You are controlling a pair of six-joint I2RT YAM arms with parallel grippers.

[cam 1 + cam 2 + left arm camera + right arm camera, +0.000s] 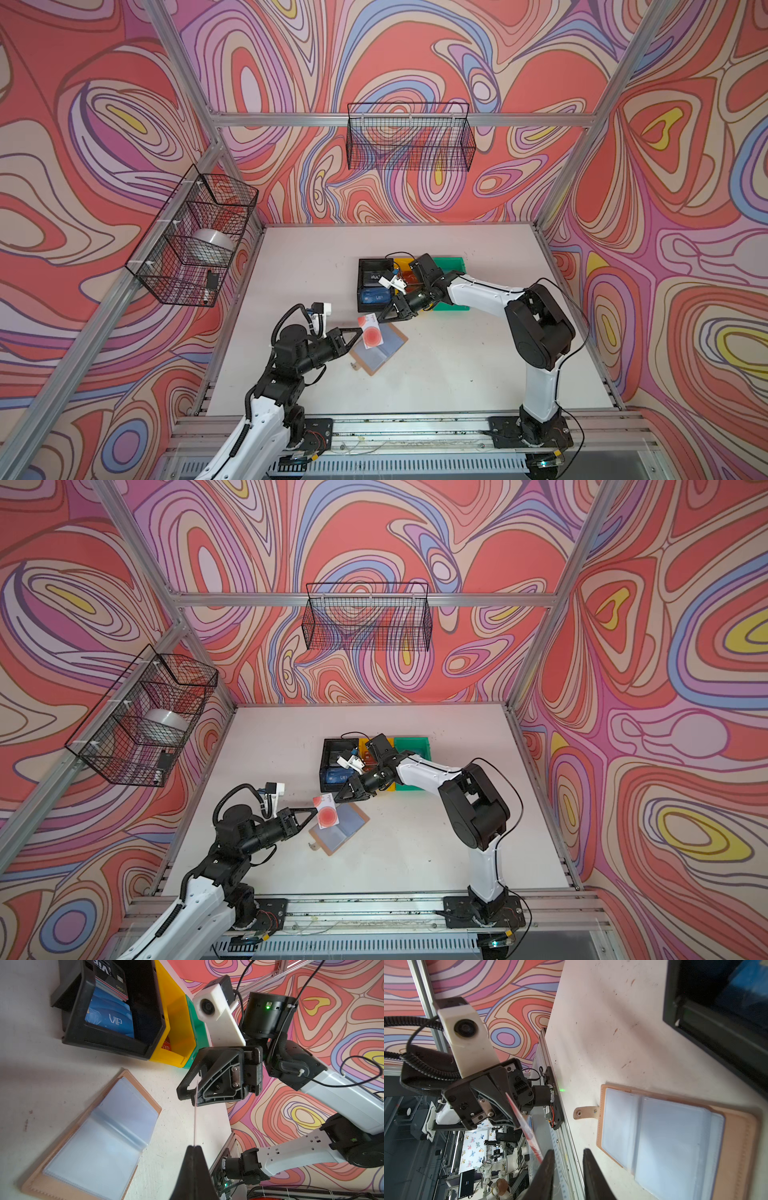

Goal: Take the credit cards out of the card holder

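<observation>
Pinching the whitish card with the red round blotch (pixel 371 336) by one end, the left gripper (pixel 360 331) was found with its jaws pressed together on it. The card was held clear of the white table (pixel 457 365), over the left part of the card holder (pixel 386 348). The card holder lay open and flat on the table, clear sleeve pages up, with its snap tab (pixel 584 1112) sticking out to one side. The right gripper (pixel 380 319) stood at the card's opposite end with its jaws spread. In the right wrist view the card's end met one fingertip (pixel 549 1157); whether it sat between the jaws or only against that finger could not be told. Behind the card holder, three bins stood in a row, touching. The blue VIP card (pixel 112 1018) lay inside the black bin (pixel 359 282). The red VIP card (pixel 166 1046) lay in the yellow bin (pixel 176 1022), with the green bin (pixel 451 264) beside it.
</observation>
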